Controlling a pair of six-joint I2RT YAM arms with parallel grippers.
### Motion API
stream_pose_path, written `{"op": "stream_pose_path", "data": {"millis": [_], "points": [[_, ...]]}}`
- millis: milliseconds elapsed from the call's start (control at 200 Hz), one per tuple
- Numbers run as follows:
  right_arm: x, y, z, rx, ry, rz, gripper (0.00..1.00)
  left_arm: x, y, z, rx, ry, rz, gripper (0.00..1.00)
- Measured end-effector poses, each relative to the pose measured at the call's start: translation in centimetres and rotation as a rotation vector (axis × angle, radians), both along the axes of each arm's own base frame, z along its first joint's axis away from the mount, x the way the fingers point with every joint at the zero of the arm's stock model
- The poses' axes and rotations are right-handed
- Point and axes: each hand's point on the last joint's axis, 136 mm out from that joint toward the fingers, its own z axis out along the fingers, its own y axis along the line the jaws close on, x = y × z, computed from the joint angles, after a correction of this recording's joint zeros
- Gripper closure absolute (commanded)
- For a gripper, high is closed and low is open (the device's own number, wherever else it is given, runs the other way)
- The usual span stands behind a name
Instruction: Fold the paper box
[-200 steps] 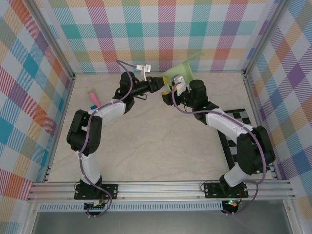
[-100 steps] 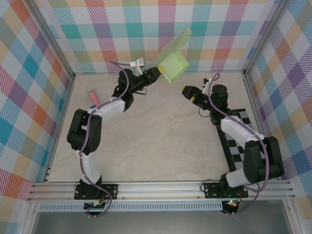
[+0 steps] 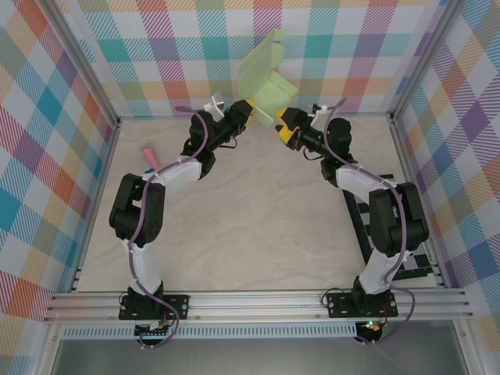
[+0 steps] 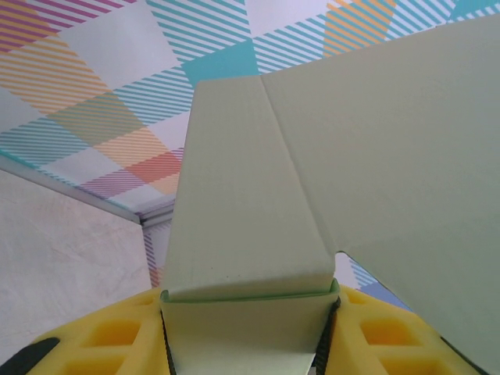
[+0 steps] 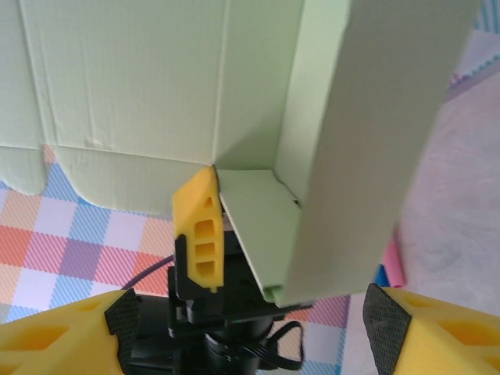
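Raised paper box [image 3: 262, 74] pinched by left fingers [image 4: 101, 344]; right fingers [image 5: 437, 336] wide, flap between them. Should close squarely on flap, then fold gently along crease.

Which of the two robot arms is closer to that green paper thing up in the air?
Left. The left end effector is shut on a flap of the paper box. The right end effector hangs open just beside the box's lower right, not gripping it.

Top camera looks steeply down from high above; wrist cameras peer close along their own jaws; all share the paper box [image 3: 262, 78] [image 4: 258, 219] [image 5: 156, 94] ahead.
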Motion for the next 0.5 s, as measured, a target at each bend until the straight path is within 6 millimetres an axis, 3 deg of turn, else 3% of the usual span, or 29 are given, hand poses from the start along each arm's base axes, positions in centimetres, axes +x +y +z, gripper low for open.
{"op": "stream_pose_path", "data": {"millis": [115, 315, 500], "points": [[0.1, 0.8, 0.3, 0.009, -0.001, 0.014, 0.23, 0.0, 0.1, 0.7, -0.042, -0.001, 0.009, 0.69], [0.5, 0.9, -0.9, -0.011, 0.051, -0.007, 0.21, 0.0, 0.0, 1.0, -0.065, 0.008, 0.009, 0.69], [1.5, 1.3, -1.2, -0.002, 0.058, -0.005, 0.27, -0.2, -0.4, 1.0, -0.069, 0.012, 0.001, 0.69]]}}
